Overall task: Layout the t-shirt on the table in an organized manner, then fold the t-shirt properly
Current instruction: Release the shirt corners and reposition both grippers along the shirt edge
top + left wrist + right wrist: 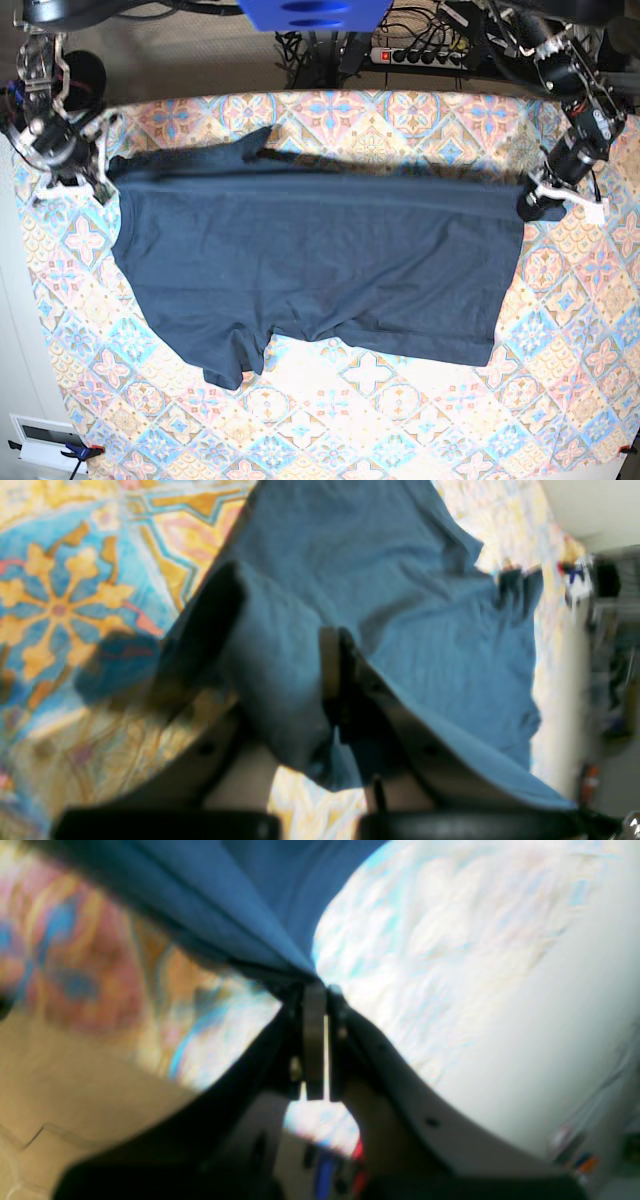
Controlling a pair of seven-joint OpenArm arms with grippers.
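The dark navy t-shirt [320,260] stretches wide across the patterned table [400,420], its far edge pulled taut between my two grippers. On the right of the base view my left gripper [535,200] is shut on one corner of that edge. The left wrist view shows the same gripper [336,637] with t-shirt [400,580] fabric draped over its fingers. At the left, my right gripper [100,172] is shut on the other corner; in the right wrist view this gripper [320,987] pinches a bunched point of the t-shirt [240,895]. One sleeve [232,360] lies toward the near side.
A power strip [425,55] and cables run behind the table's far edge, beside a blue block [315,12]. A white box [45,440] sits off the near left corner. Bare tablecloth shows in front of the shirt.
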